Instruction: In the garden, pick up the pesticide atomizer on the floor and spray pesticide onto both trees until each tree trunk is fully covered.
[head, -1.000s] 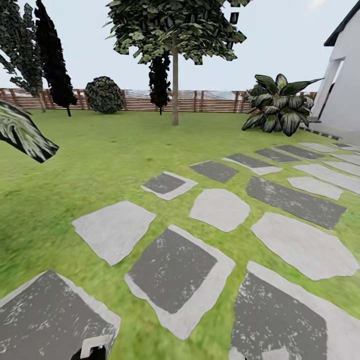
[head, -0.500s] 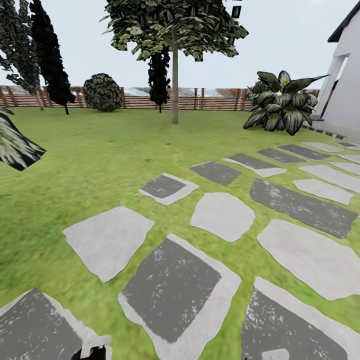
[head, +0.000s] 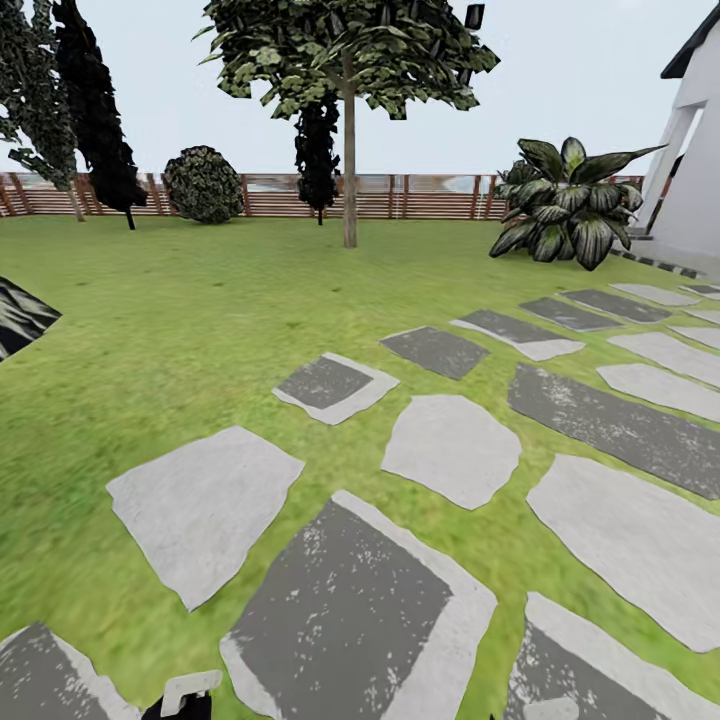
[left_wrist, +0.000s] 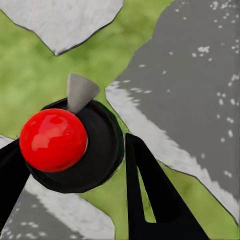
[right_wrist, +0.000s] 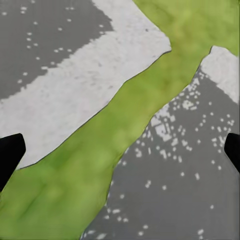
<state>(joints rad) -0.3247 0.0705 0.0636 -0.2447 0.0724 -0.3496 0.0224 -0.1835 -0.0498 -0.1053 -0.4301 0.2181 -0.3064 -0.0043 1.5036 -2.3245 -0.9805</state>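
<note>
In the left wrist view the pesticide atomizer (left_wrist: 95, 150), a black round body with a red ball top (left_wrist: 52, 139) and a grey cone nozzle (left_wrist: 79, 91), sits between the black fingers (left_wrist: 150, 195) of my left gripper (left_wrist: 75, 145), which is shut on it. My right gripper (right_wrist: 121, 150) is open over grass and paving, with nothing between its fingertips. In the head view a tall tree (head: 345, 50) with a straight bare trunk (head: 350, 180) stands far ahead on the lawn (head: 190, 300) before the slat fence (head: 420, 197). Another mottled-leaved tree (head: 30, 90) is at the far left.
Grey and white stepping stones (head: 450, 445) run from below me to the right toward a white house wall (head: 695, 170). A broad-leaved plant (head: 570, 205) stands by the house. Black cypress-like trees (head: 95, 110) and a round bush (head: 205, 185) line the fence. A striped leaf (head: 20, 315) juts in at left.
The camera has moved forward: the stepping stones have slid down and toward me, and the striped leaf at left has slipped mostly out of the picture. The grip on the atomizer looks unchanged.
</note>
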